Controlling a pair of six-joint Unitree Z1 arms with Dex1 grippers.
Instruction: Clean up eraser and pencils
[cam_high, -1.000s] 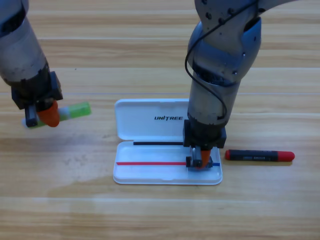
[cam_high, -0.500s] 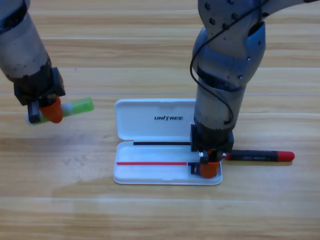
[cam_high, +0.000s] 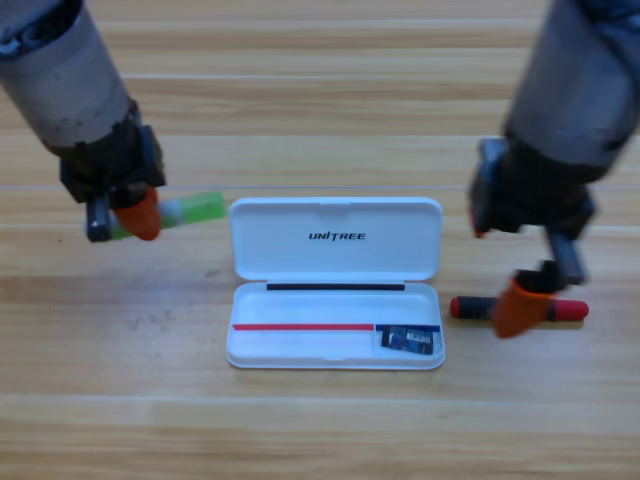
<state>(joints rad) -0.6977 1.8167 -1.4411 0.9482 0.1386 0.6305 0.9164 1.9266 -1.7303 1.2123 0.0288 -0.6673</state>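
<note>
The eraser (cam_high: 408, 340) lies in the right end of the open white case's tray (cam_high: 300, 345), free of any gripper. My right gripper (cam_high: 538, 290) hangs open to the right of the case. One of its orange jaws covers the middle of the black pencil with red ends (cam_high: 468, 307), which lies flat on the table. To the left of the case's lid, my left gripper (cam_high: 122, 220) is shut on the light green pencil (cam_high: 197, 209), whose free end points right toward the lid.
The case's lid (cam_high: 335, 215) lies open flat toward the back, with the tray in front of it. Bare wooden table (cam_high: 320, 430) surrounds the case.
The right gripper let go of the eraser in the tray, rose and swung right over the black-and-red pencil. The left gripper carried the green pencil right and back, closer to the lid.
</note>
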